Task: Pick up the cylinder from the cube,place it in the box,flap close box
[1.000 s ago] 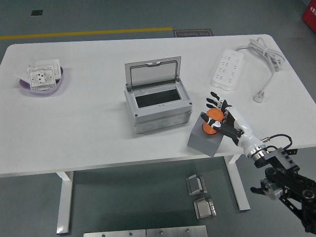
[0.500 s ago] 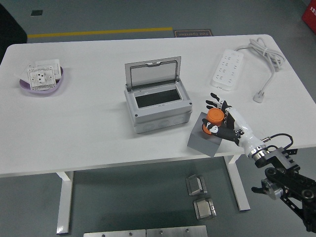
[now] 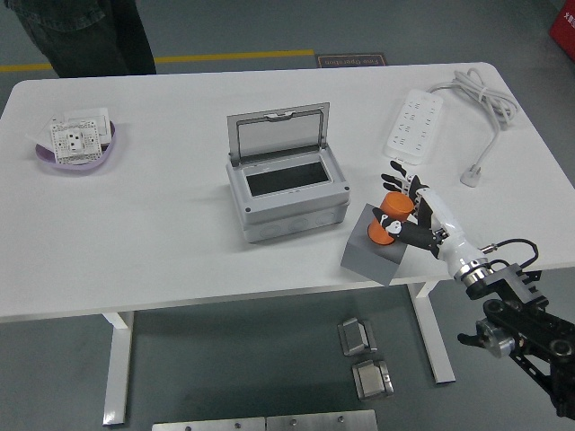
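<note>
The orange cylinder is at the right near part of the white counter, tilted over the top of the grey cube. It lies in the right hand, whose thumb crosses its near side while the other fingers rise behind its far side. The hand is closed on the cylinder. Whether the cylinder's lower end is touching the cube or just clear of it cannot be told from this view.

The cube sits at the near edge, one corner close to the counter's rim, which puts the cylinder within reach of an arm entering from the lower right. Judgement: the tilt suggests the pick-up is under way rather than finished.

The grey box stands to the left of the cube, near it but apart. Its flap is upright at the far side and the dark interior is exposed, so it is ready to receive the cylinder. Placing and closing are not yet done.

The left hand is out of view. A person stands at the far left, clear of the work.
</note>
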You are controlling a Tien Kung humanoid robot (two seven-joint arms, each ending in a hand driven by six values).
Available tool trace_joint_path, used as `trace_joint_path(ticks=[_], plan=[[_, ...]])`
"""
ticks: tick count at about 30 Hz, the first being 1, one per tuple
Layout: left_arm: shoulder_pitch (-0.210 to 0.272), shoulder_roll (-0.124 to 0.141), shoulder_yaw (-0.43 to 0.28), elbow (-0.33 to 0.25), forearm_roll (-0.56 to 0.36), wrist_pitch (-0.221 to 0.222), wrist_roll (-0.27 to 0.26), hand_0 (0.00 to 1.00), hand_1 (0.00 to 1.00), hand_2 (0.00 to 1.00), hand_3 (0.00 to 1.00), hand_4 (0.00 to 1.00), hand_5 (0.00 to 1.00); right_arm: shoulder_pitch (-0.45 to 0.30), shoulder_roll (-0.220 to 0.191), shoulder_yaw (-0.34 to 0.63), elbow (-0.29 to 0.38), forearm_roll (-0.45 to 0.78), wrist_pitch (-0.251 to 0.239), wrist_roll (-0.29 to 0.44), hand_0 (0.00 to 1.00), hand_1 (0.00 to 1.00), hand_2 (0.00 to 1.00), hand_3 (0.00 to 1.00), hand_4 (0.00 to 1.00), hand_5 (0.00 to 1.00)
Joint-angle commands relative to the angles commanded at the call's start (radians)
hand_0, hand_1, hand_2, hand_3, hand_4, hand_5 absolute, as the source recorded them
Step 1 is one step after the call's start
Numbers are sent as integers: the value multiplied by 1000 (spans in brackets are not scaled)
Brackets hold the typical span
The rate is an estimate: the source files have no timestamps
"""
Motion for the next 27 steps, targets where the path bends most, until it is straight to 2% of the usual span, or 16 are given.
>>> trace_joint_path(ticks=[1, 6, 7, 12, 13, 18, 19, 24, 25, 27], plan=[[0, 0, 0, 0, -1, 0, 0, 661, 650, 542, 580, 555, 242, 0, 0, -1, 0, -1, -1, -1, 860, 856, 829, 757, 2, 2], [1, 0, 0, 0, -1, -1, -1, 661, 650, 542, 580, 555, 242, -2, 0, -6, 1, -4, -2, -5, 860, 856, 829, 757, 2, 2], [1, 0, -1, 0, -1, -1, -1, 661, 650, 542, 581, 558, 245, -2, 1, -7, 2, -5, -2, -6, 776, 680, 667, 607, 2, 2], [1, 0, 1, 0, -3, -1, -2, 661, 650, 542, 581, 558, 245, -1, 2, -11, 4, -12, -8, -7, 776, 680, 667, 607, 2, 2], [1, 0, 2, 0, -4, -1, -2, 661, 650, 544, 583, 558, 242, 0, 2, -11, 4, -14, -9, -7, 678, 559, 586, 570, 2, 2], [-1, 0, 9, -1, -12, -1, -5, 661, 650, 544, 583, 558, 242, 2, 3, -13, 4, -25, -19, -8, 678, 559, 586, 570, 2, 2], [-1, 0, 10, -1, -14, 0, -5, 660, 650, 544, 583, 558, 243, 3, 3, -13, 3, -29, -22, -8, 647, 499, 552, 563, 2, 2], [-2, 2, 22, -1, -26, 1, -10, 660, 650, 544, 583, 558, 243, 9, 4, -13, 2, -52, -41, -6, 647, 499, 552, 563, 2, 2], [-3, 2, 25, -2, -28, 1, -11, 661, 650, 544, 583, 559, 246, 12, 5, -12, 2, -59, -47, -7, 617, 429, 528, 561, 2, 2], [-4, 2, 29, -2, -32, 1, -12, 661, 650, 544, 583, 559, 246, 18, 5, -11, 1, -76, -59, -9, 617, 429, 528, 561, 2, 2]])
